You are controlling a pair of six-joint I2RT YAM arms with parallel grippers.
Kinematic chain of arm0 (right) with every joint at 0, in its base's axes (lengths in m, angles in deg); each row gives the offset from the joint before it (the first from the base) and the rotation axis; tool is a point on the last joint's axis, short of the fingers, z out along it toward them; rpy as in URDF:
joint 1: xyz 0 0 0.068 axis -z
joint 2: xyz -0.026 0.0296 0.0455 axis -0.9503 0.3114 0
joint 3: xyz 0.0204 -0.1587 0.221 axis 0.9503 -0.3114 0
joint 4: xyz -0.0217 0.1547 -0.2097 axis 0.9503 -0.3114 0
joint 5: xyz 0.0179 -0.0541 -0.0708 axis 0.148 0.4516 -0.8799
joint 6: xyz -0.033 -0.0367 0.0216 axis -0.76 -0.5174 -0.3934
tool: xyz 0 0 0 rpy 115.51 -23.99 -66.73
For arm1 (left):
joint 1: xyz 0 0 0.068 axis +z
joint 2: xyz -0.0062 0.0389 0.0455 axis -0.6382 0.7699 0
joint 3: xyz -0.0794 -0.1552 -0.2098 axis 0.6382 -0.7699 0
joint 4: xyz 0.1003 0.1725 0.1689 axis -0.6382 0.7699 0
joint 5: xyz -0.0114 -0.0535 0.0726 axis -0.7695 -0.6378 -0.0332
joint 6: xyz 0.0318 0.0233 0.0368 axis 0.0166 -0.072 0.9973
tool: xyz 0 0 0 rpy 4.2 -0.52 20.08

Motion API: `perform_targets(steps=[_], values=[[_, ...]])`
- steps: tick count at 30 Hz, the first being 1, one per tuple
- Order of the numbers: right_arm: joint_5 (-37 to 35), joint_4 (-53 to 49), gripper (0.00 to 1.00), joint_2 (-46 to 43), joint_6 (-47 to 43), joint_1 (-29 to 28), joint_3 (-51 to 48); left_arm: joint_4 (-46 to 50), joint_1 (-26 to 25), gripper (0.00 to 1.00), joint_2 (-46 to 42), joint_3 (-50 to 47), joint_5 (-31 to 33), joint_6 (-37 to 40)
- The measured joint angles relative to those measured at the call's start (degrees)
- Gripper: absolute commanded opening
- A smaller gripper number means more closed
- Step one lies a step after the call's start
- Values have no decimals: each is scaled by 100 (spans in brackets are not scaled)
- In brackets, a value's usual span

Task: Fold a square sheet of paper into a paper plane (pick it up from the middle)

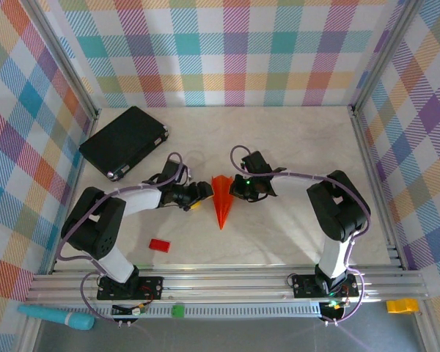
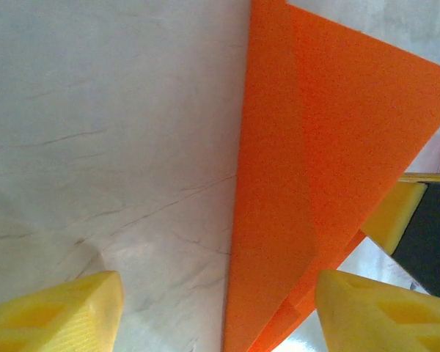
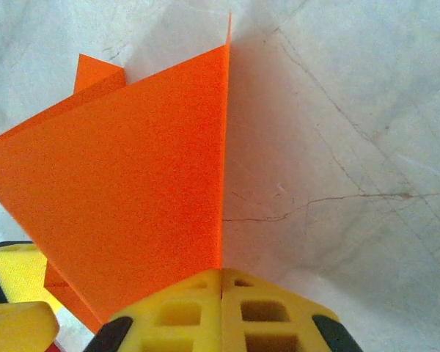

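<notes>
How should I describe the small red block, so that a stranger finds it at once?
Look at the pale table, near its front edge, beside the left arm. The red block lies flat there, left of the pointed tip of the paper plane. It is small, rectangular and dark red, whereas the plane is orange, folded and pointed.

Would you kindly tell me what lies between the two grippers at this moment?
The orange paper plane lies between the left gripper and the right gripper, as the top external view shows.
</notes>
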Motion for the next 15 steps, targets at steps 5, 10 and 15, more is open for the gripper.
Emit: perform_targets(steps=[5,10,15], values=[[-7,9,3,0,2,0,0,4,-103,48,236,282,-7,85],[-7,9,3,0,2,0,0,24,-109,37,490,522,81,153],[-7,9,3,0,2,0,0,87,-109,24,673,627,170,181]])
